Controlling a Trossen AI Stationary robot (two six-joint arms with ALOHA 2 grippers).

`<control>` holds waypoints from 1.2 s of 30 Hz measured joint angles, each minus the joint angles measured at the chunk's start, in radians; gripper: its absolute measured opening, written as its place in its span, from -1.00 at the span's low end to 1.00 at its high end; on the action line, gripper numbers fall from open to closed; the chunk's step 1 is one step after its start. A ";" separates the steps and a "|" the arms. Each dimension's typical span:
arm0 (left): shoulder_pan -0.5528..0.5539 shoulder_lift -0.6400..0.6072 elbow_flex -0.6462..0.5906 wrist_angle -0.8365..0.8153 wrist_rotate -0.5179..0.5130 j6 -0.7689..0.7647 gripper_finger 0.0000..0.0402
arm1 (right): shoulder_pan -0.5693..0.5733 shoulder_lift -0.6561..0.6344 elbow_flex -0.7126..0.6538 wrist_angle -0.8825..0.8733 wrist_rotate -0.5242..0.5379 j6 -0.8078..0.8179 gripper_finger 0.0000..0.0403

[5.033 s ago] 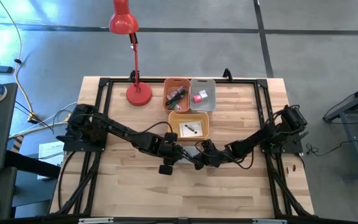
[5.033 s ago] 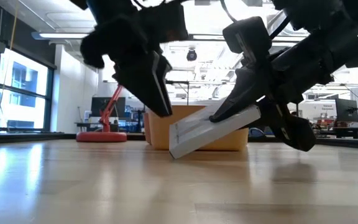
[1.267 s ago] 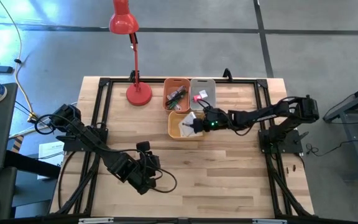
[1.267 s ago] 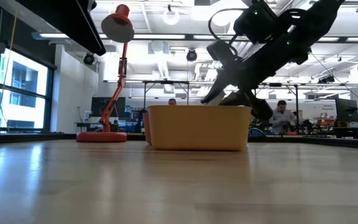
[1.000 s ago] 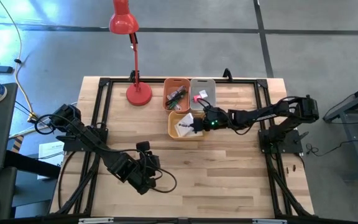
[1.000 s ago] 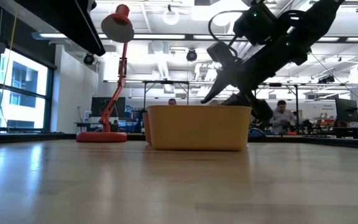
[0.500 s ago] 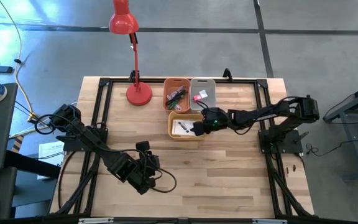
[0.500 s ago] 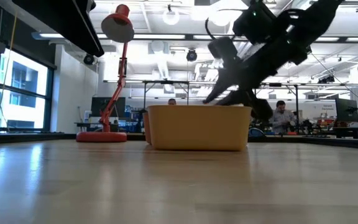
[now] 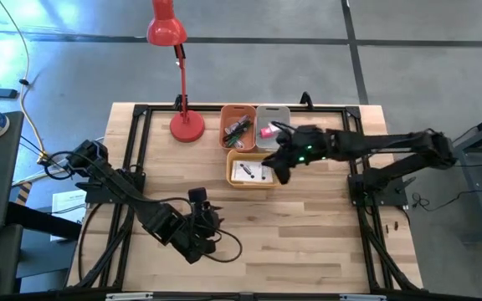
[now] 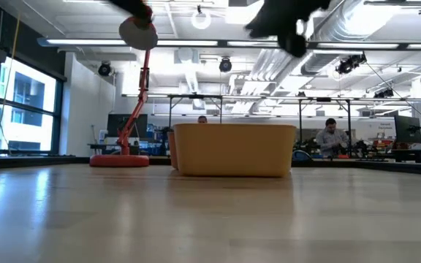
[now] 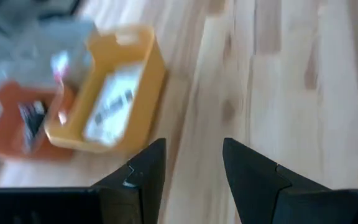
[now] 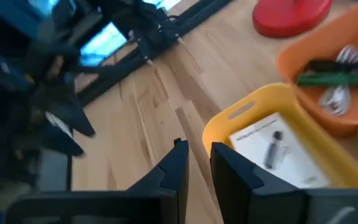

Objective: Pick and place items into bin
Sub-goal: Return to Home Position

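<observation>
A white card with black marks (image 9: 248, 172) lies flat on the floor of the yellow bin (image 9: 231, 171), also seen in the right wrist view (image 12: 272, 152). My right gripper (image 9: 279, 173) hangs high over that bin's right rim. Its fingers are nearly together and hold nothing (image 12: 197, 155). A green strip (image 9: 239, 127) and silvery clips lie in the orange bin (image 9: 238, 109) behind. A red-pink cube (image 9: 266, 130) sits in the grey bin (image 9: 273, 109). My left gripper (image 9: 207, 219) hovers open over bare wood at the near left, with nothing between its fingers (image 11: 194, 162).
The red desk lamp stands on its base (image 9: 187, 125) left of the orange bin, its head reaching past the far edge. The three bins cluster at the far middle. A black frame runs along the table's left, right and far sides. People stand in the room behind.
My right gripper has risen steeply from just above the yellow bin and rolled about its own axis, drifting slightly toward the far right. The white card, which stood tilted at its fingers, now lies flat in the yellow bin.
</observation>
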 joint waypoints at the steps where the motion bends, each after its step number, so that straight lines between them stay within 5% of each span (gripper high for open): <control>1: 0.004 -0.001 0.023 0.002 -0.011 0.044 -0.25 | 0.006 -0.018 0.030 -0.059 0.008 -0.039 -0.71; 12: 0.049 -0.001 0.395 -0.069 -0.056 0.807 -0.25 | 0.137 -0.207 0.222 -0.404 0.226 -0.295 -0.71; 18: 0.101 -0.004 0.460 -0.070 -0.038 0.911 -0.25 | 0.176 -0.310 0.243 -0.639 0.287 -0.219 -0.69; 21: 0.199 -0.034 0.405 -0.021 0.086 0.876 -0.25 | 0.232 -0.363 0.243 -0.659 0.352 -0.246 -0.69; 27: 0.322 -0.126 0.150 0.444 0.423 1.002 -0.25 | 0.378 -0.497 0.145 -0.424 0.508 -0.377 -0.69; 36: 0.386 -0.318 -0.259 0.821 0.364 0.929 -0.25 | 0.459 -0.833 -0.423 0.149 0.479 -0.401 -0.68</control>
